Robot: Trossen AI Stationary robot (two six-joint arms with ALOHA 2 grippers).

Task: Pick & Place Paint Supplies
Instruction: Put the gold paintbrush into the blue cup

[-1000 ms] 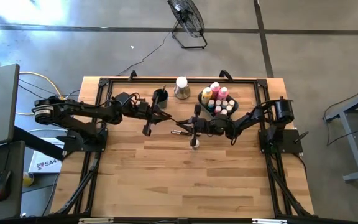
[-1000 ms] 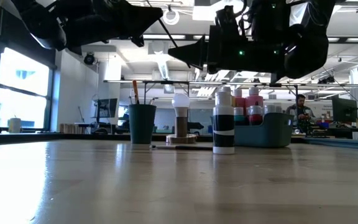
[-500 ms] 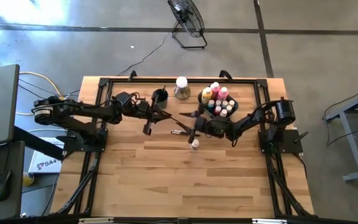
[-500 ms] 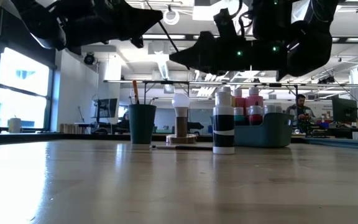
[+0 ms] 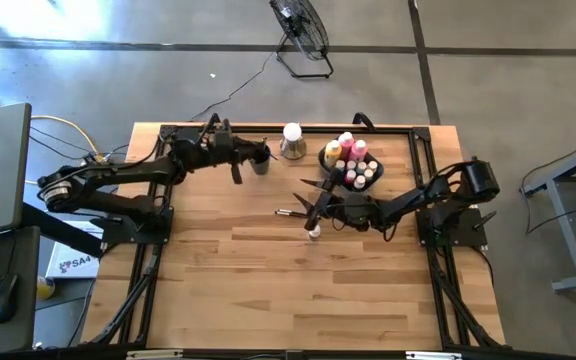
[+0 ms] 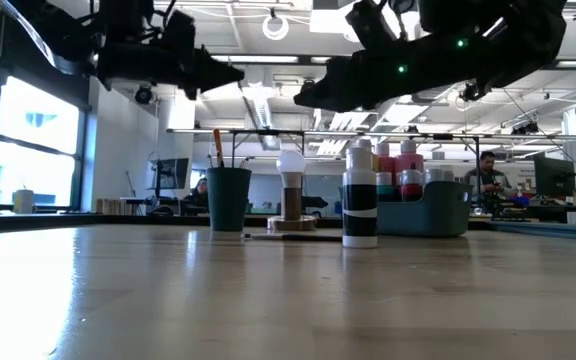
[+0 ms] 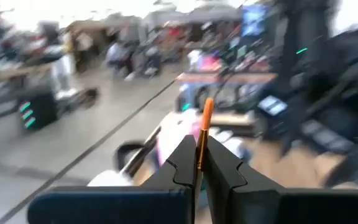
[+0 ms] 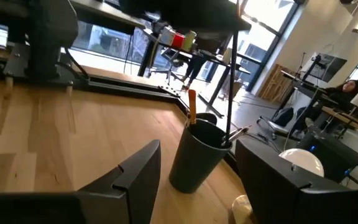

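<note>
Paint bottle (image 5: 313, 231), one, is standing alone on open desk (image 5: 268, 290) near bin (image 5: 346, 165); right claw (image 5: 311, 204) is gaping empty above; left claw (image 5: 236, 176) is pinching one brush (image 7: 202, 132).

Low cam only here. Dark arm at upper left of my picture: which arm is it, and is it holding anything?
Observer: Left arm. The left wrist view shows the left gripper shut on a thin orange-tipped brush.
Operator: Where over the table?
Observer: High view puts it by the dark cup, near the far edge.
Operator: And the right gripper?
Observer: Right wrist view: the right gripper is open, nothing between its fingers.
</note>
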